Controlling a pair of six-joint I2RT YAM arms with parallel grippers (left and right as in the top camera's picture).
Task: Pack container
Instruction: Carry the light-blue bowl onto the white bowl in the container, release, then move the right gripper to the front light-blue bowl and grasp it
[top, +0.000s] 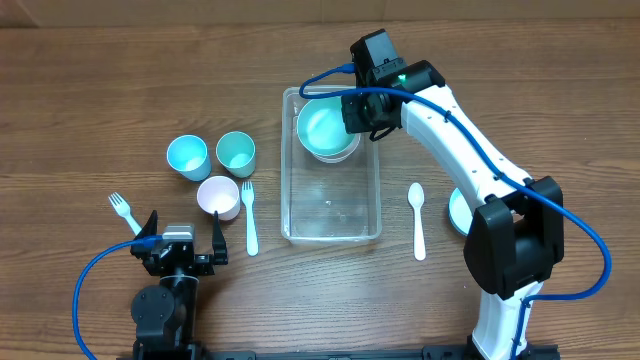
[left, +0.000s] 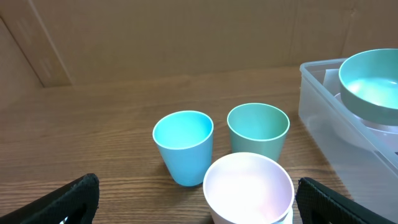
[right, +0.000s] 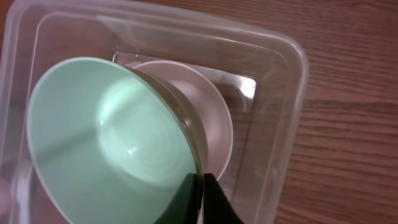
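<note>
Now R pincer (right: 200, 184) on bowl (right: 112, 143) rim, over container (right: 300, 81).

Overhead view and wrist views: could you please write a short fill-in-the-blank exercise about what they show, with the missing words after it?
1. The right gripper pinches the rim of a pale green ____ above the far end of the container.
2. The pink cup stands just ahead of the left gripper, whose jaws are ____.
3. In the overhead view, the white spoon lies to the ____ of the container.

Missing words: bowl; open; right.
</note>
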